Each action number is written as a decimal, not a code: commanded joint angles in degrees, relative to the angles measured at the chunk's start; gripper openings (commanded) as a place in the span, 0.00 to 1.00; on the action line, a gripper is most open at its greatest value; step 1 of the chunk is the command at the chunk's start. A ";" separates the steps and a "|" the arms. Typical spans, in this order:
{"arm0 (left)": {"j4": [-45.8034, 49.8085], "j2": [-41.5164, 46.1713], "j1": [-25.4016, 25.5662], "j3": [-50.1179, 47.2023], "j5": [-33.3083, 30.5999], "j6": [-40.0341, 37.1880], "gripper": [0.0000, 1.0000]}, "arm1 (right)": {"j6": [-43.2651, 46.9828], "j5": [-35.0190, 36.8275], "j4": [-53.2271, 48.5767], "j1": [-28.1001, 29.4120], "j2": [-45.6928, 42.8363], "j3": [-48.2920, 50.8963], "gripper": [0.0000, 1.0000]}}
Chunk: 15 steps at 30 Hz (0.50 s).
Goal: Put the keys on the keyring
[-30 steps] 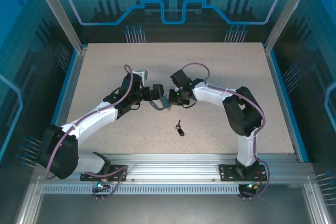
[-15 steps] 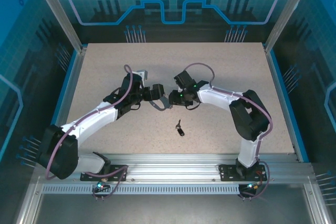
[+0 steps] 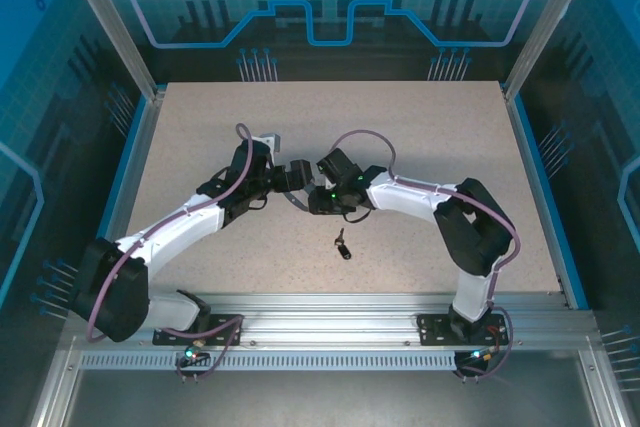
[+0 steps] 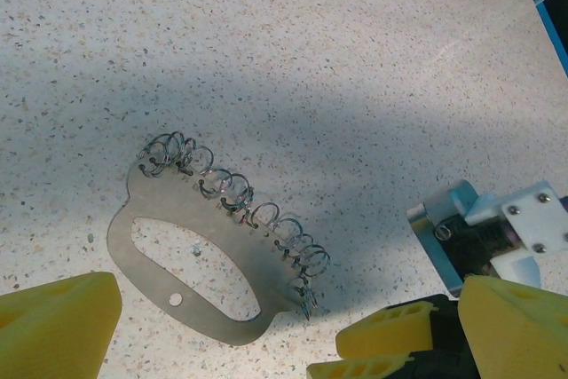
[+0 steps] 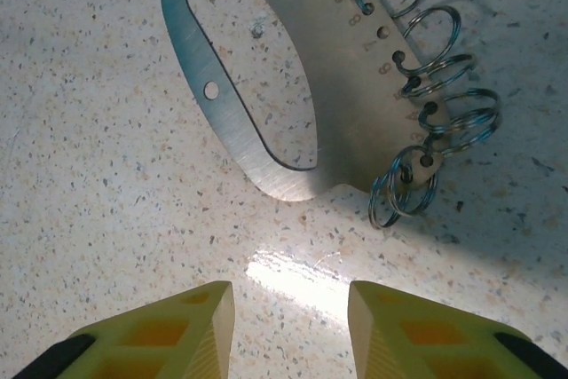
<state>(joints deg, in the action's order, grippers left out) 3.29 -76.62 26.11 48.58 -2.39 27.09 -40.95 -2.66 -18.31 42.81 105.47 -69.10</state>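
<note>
The keyring (image 3: 297,203) is a flat grey metal oval loop with a row of small silvery split rings, lying flat on the table between the two grippers. In the left wrist view the keyring (image 4: 206,315) lies just ahead of my wide-open left gripper (image 4: 288,308), with the right gripper's yellow fingers (image 4: 390,343) beside it. My right gripper (image 5: 288,295) is open over bare table, a little short of the keyring's (image 5: 351,104) rounded end. The key (image 3: 343,245), tiny with a black head, lies alone nearer the front. The left gripper (image 3: 295,179) and right gripper (image 3: 313,198) nearly meet.
The speckled tabletop (image 3: 430,127) is bounded by blue side rails and an aluminium frame at the front (image 3: 330,312). Both arms bend inward toward the middle of the table.
The right arm has swung left and down toward the keyring, and its jaws have parted from shut. The left arm, keyring and key stay put.
</note>
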 commanded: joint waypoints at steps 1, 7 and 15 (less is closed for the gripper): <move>1.46 1.91 0.53 -0.24 -1.32 0.45 0.99 | -0.36 -1.10 1.03 0.27 1.98 -1.56 0.40; 1.38 1.65 0.52 -0.14 -1.41 0.47 0.99 | -0.45 -1.40 1.60 0.04 4.07 -2.26 0.39; 1.37 1.21 0.52 0.29 -1.36 0.32 0.99 | -0.48 -1.10 2.44 -2.16 5.18 -2.75 0.38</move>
<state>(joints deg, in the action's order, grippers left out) 3.86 -76.31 26.11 48.58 -3.20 27.09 -40.97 -3.49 -17.15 41.93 109.65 -70.24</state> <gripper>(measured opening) 0.991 0.379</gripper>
